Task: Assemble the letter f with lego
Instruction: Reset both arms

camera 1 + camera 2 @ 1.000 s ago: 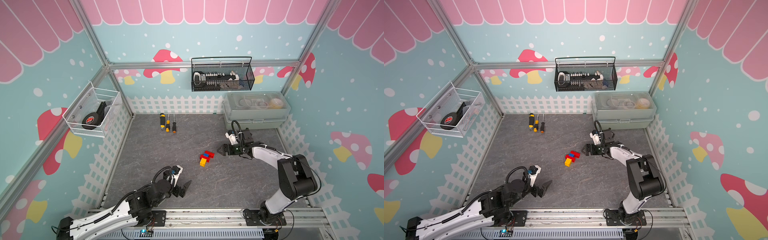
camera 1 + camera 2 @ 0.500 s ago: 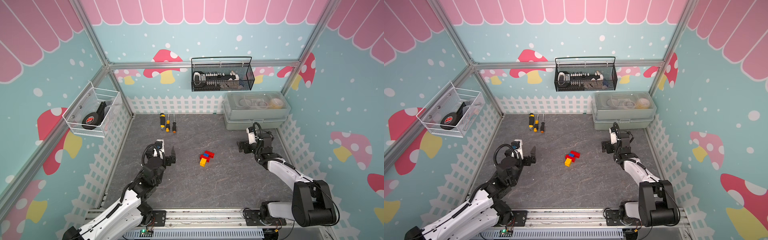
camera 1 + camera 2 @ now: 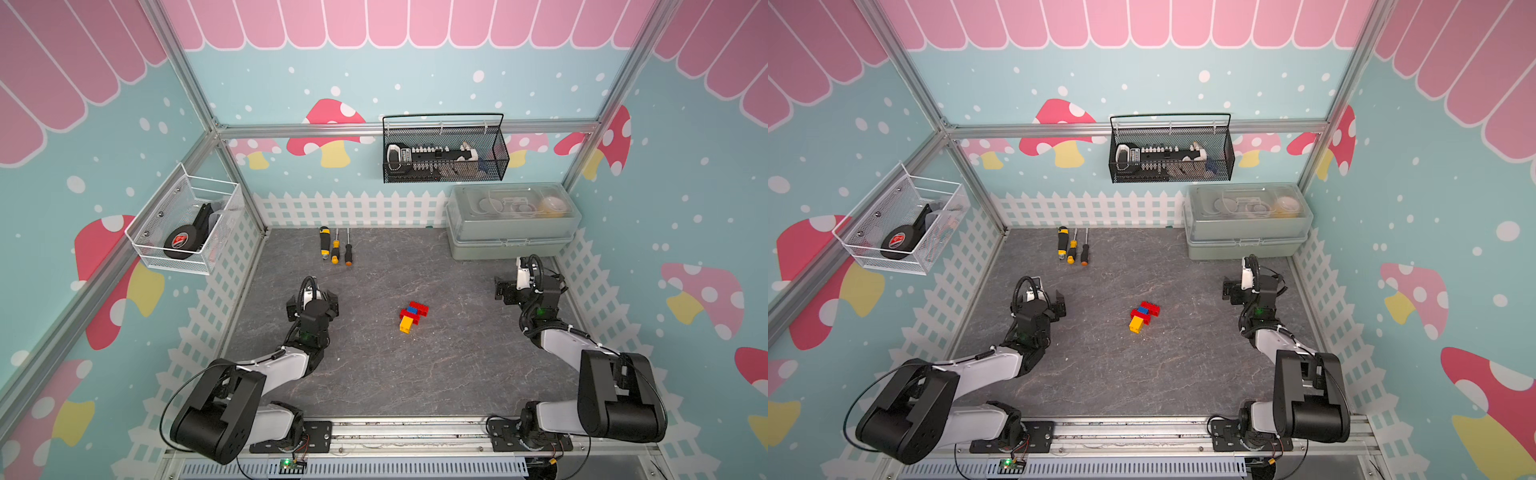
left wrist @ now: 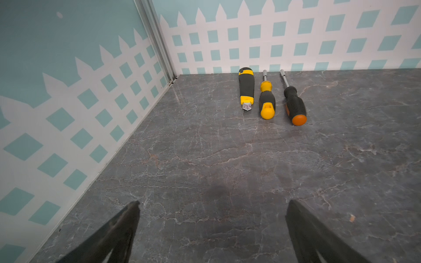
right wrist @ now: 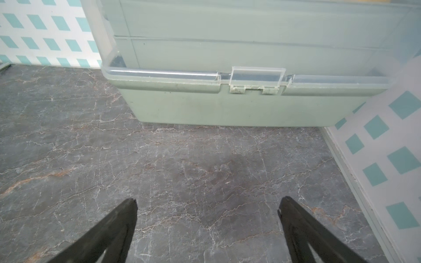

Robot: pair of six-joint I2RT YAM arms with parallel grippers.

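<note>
– Both arms have swung away from the bricks. A second ago the right claw [image 5: 207, 202] was just beside them, and now it sits well off toward the right wall. The left claw [image 4: 211, 205] has come up from the front edge to the left side.

– And the bricks themselves?

– They are in the same spot as before. The letter f [image 3: 412, 316] lies flat near the middle of the grey surface [image 3: 374, 374], well apart from either claw. Both top views show it joined: a yellow brick [image 3: 406, 325] at the near end, two red bars [image 3: 419, 308] beyond it, and a blue brick [image 3: 411, 310] between the bars.

– Is either claw holding anything?

– No. Each wrist view shows the fingers spread wide with only bare surface between them.

– What does each one face?

– The left claw looks toward three screwdrivers [image 4: 267, 100] lying side by side, parallel, close to the back fence. The right claw looks at a pale green storage box [image 5: 227, 104] with a clear lid. The lid's latch sits on the front rim. The box stands in the far right corner, near the claw but not touching it.

– Anything farther back?

– A black wire basket [image 3: 444, 153] hangs on the back wall above the box. A white wire basket [image 3: 187, 224] hangs on the left wall with a roll of black tape [image 3: 180, 245] inside.
</note>
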